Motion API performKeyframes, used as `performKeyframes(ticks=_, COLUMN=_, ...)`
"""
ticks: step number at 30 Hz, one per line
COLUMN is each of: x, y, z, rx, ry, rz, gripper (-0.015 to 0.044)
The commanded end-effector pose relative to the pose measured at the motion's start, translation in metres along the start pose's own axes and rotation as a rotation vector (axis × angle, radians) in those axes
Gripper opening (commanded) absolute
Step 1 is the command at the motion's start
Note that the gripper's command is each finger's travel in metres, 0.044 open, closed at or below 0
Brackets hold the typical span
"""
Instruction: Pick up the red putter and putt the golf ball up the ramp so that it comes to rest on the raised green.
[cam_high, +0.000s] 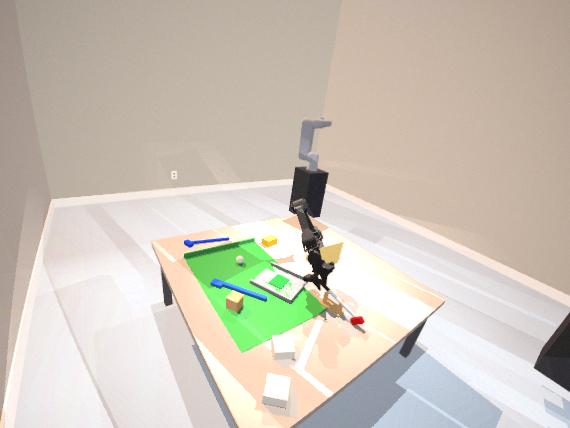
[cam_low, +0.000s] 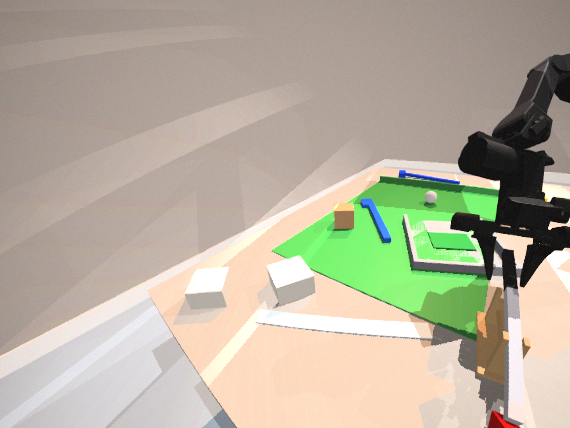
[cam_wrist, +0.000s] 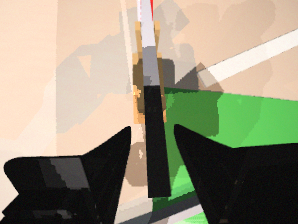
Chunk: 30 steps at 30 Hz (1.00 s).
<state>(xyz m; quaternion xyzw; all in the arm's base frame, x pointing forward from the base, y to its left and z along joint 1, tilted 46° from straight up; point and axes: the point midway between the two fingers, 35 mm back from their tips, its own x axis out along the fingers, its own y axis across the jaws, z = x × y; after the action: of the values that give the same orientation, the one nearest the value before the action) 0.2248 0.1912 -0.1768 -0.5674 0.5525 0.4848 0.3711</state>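
The red putter has a red head (cam_high: 357, 320) (cam_low: 501, 421), a pale shaft (cam_high: 341, 301) (cam_low: 514, 360) (cam_wrist: 149, 37) and a black grip (cam_wrist: 158, 165). Its shaft lies over a wooden stand (cam_high: 334, 306) (cam_low: 487, 345) (cam_wrist: 138, 119). My gripper (cam_low: 506, 281) (cam_wrist: 152, 129) is partly open, its fingers on either side of the black grip, with a gap on each side in the wrist view. The white golf ball (cam_high: 240, 260) (cam_low: 431, 197) is on the green mat (cam_high: 260, 325) (cam_low: 395, 282) (cam_wrist: 255, 120). The small raised green (cam_high: 278, 281) (cam_low: 452, 241) sits inside a grey-walled frame (cam_high: 270, 292) (cam_low: 445, 266).
One blue putter (cam_high: 245, 291) (cam_low: 377, 220) lies on the mat near an orange block (cam_high: 234, 302) (cam_low: 343, 217). Another blue putter (cam_high: 209, 242) (cam_low: 432, 178) lies beyond the mat's wall. A yellow block (cam_high: 269, 241), two white blocks (cam_high: 283, 347) (cam_low: 291, 281) and a white strip (cam_low: 340, 324) are also there.
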Motion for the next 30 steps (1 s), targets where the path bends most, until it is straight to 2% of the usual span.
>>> performKeyframes(ticks=1, x=-0.001, y=0.0, z=0.0, rx=0.0, ry=-0.001, rz=-0.001, gripper=0.0125)
performKeyframes(ticks=3, x=-0.001, y=0.0, z=0.0, rx=0.0, ry=-0.001, rz=-0.001, gripper=0.0072)
performKeyframes(ticks=10, x=-0.001, y=0.0, z=0.0, rx=0.0, ry=-0.001, rz=-0.001, gripper=0.0026)
performKeyframes(ticks=11, x=-0.001, y=0.0, z=0.001, rx=0.0, ry=-0.001, rz=-0.001, gripper=0.0)
performKeyframes(ticks=16, x=-0.018, y=-0.003, z=0.012, rx=0.0, ry=-0.002, rz=-0.001, gripper=0.0)
performKeyframes(ticks=27, x=-0.083, y=0.0, z=0.049, rx=-0.001, ry=-0.003, rz=0.001, gripper=0.0)
performKeyframes(ticks=30, x=-0.087, y=0.001, z=0.051, rx=-0.001, ry=-0.003, rz=0.002, gripper=0.0)
